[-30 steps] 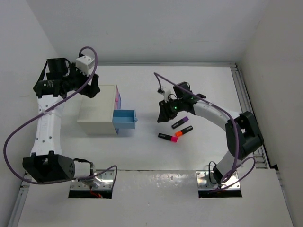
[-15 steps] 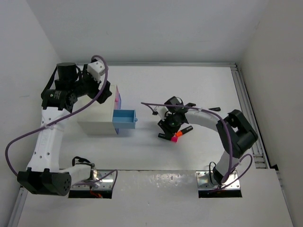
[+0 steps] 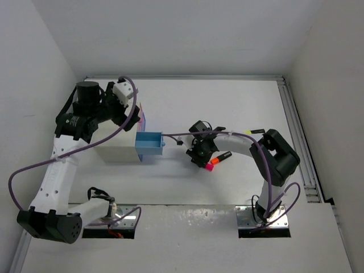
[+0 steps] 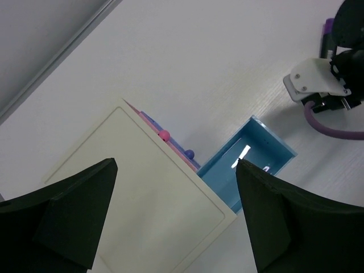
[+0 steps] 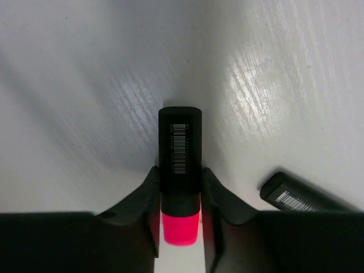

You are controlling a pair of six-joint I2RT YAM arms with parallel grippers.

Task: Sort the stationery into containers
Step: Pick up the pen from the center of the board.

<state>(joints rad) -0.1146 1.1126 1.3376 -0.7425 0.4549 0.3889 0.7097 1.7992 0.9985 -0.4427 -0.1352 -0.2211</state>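
The left gripper (image 4: 176, 166) hangs above the white boxy plastic cabinet (image 4: 142, 205), near the left back part of the white table (image 3: 227, 102). Its two dark fingers (image 4: 74, 216) stand wide apart and there is nothing between them. From the front of the cabinet one light blue plastic drawer (image 4: 250, 154) is pulled out toward the middle of the table. Beside it, on the same front, I see a small round pink knob (image 4: 164, 135) and a small round bluish knob (image 4: 189, 153); the drawers that carry them are pushed in.

The right gripper (image 5: 180, 173) is down at the table, to the right of the open drawer and apart from it. Its fingers (image 5: 142, 199) are narrow and press on both sides of a short black highlighter with a pink cap (image 5: 180, 142). This highlighter lies flat on the table, and its pink cap points mostly to the right, slightly toward the near edge. Just beside it, on the right, lies a second short black highlighter with an orange cap (image 3: 225, 155), which is not touched by the fingers. In the wrist view only its black end shows.
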